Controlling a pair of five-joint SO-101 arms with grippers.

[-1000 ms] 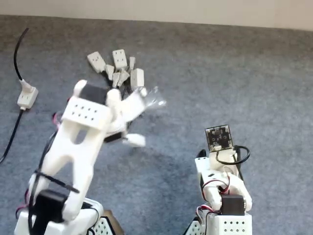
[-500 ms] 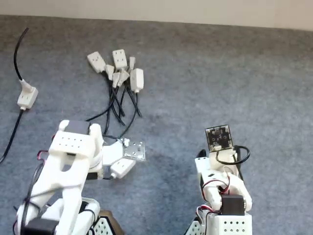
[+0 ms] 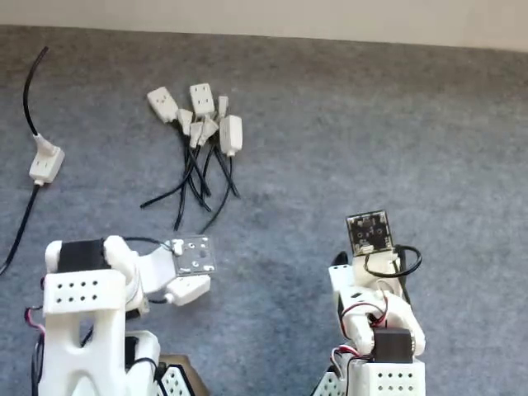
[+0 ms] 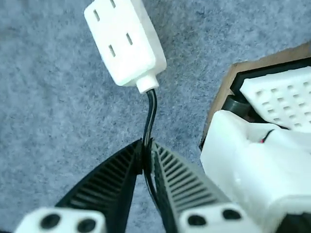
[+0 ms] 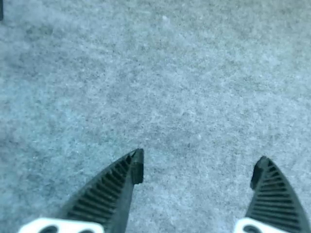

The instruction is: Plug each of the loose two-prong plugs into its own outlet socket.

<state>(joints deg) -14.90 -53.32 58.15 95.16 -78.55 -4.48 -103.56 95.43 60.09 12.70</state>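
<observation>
Down at the near left of the high view, the left arm [image 3: 82, 289] is carrying a white socket block [image 3: 188, 289] close beside its own base, well apart from the loose plugs and sockets [image 3: 198, 115] lying farther out on the grey counter [image 3: 330, 148]. Seen from the left wrist, the left claw [image 4: 146, 158] is pinching the block's black cord [image 4: 151, 111], with the block's long axis running straight away from the fingertips. Seen from the right wrist, the right claw [image 5: 197, 170] is gaping wide over bare counter.
</observation>
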